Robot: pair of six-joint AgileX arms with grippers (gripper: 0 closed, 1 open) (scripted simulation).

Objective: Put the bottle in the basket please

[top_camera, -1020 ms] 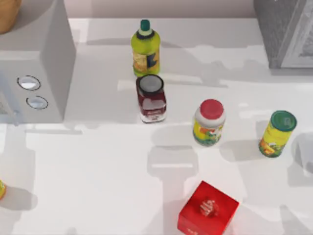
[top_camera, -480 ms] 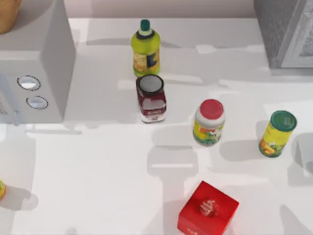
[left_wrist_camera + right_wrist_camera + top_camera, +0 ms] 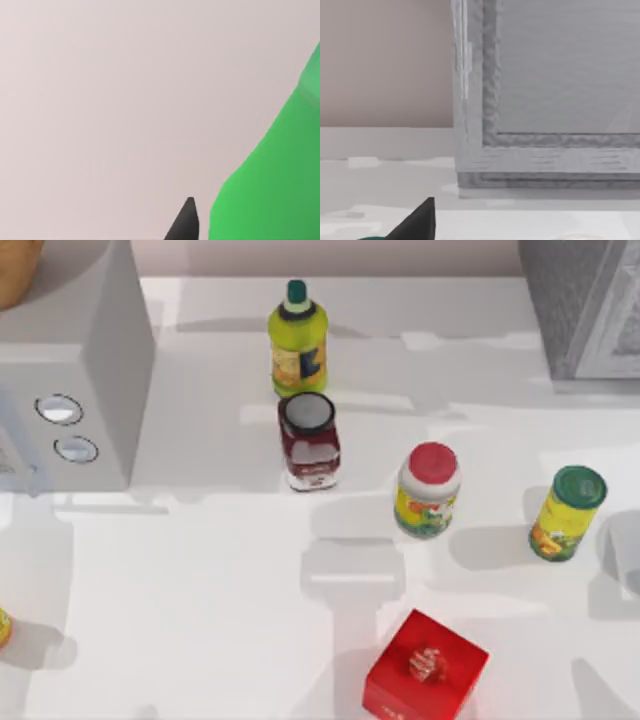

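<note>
The clear-green bottle (image 3: 270, 165) hangs close to the left wrist camera against a plain pale wall. My left gripper (image 3: 202, 227) is shut on the bottle, and one dark fingertip (image 3: 186, 220) lies right beside its wall. In the top view the basket (image 3: 14, 270) shows as a tan curved edge at the far left corner, on top of the grey appliance. My right gripper (image 3: 480, 235) is open, low over the right side of the table and facing a grey textured cabinet, with one fingertip (image 3: 417, 220) in view.
The grey appliance (image 3: 70, 370) with two knobs stands at the left. On the table are a yellow-green bottle (image 3: 298, 335), a dark red jar (image 3: 310, 445), a red-lidded jar (image 3: 428, 490), a yellow jar with green lid (image 3: 567, 512) and a red box (image 3: 425, 668). The grey cabinet (image 3: 585, 300) fills the far right corner.
The things on the table stand as before. Only the shadows on the right part of the table have shifted a little.
</note>
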